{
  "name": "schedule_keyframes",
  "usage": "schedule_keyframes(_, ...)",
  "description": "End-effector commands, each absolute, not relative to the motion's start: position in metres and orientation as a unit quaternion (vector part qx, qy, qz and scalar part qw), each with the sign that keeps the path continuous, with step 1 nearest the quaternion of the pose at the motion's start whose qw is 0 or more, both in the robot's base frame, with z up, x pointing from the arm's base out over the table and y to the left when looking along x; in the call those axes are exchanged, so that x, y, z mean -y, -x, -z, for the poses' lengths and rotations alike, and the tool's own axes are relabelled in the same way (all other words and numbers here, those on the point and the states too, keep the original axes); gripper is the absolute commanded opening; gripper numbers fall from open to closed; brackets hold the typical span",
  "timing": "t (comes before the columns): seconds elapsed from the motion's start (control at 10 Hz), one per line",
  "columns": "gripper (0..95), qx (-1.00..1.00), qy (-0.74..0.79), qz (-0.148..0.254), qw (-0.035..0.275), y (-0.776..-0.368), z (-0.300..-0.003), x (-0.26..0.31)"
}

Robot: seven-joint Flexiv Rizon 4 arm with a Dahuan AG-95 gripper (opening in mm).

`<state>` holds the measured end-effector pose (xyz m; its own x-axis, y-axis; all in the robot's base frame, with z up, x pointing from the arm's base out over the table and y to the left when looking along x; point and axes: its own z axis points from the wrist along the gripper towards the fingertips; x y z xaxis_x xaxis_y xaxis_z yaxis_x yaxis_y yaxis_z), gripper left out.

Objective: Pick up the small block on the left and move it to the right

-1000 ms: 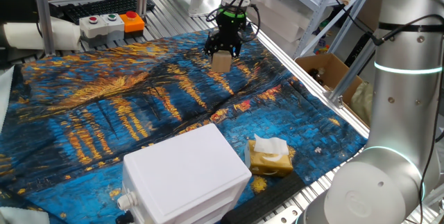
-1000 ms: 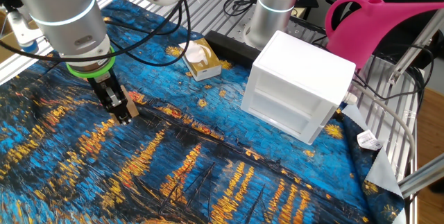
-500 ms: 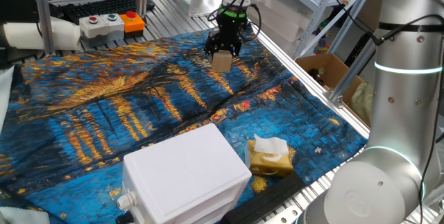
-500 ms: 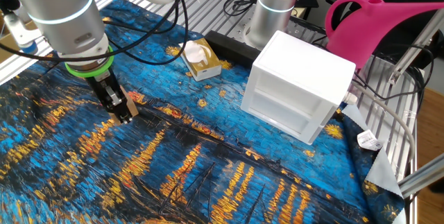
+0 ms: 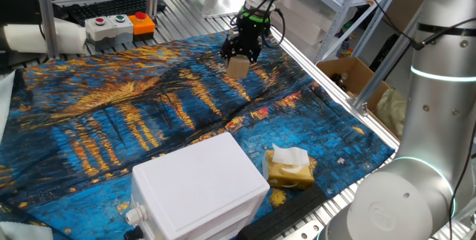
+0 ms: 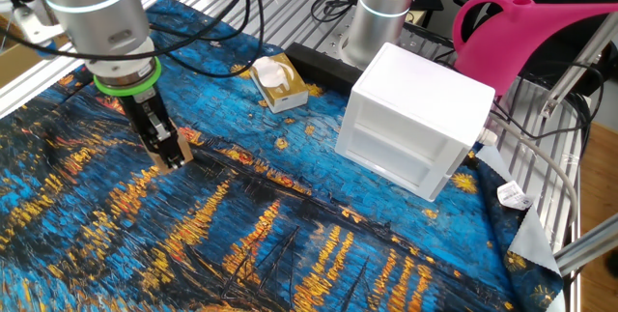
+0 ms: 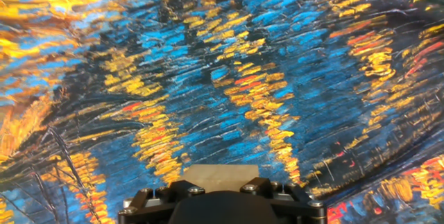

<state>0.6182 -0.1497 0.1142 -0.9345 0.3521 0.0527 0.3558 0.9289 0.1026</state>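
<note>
- The pincer [image 5: 238,60] grips the block [image 5: 237,67], upper centre of one fixed view, left of the other.
- The block is held well clear of the desk [image 5: 111,121].
- Pickup looks done.
- Left to do: carry it right, set it down, release.

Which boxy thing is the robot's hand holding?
The small wooden block, pinched in the hand. The big white box and the tissue pack sit untouched on the cloth.
</note>
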Motion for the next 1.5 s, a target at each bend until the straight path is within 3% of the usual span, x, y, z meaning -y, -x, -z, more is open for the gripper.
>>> schedule_keyframes(0.1,0.0,0.981,0.186,0.055,0.026,-0.619,-0.114,0.15)
schedule_keyframes(1.5,0.0,0.969,0.247,0.018,0.027,-0.607,-0.133,0.063)
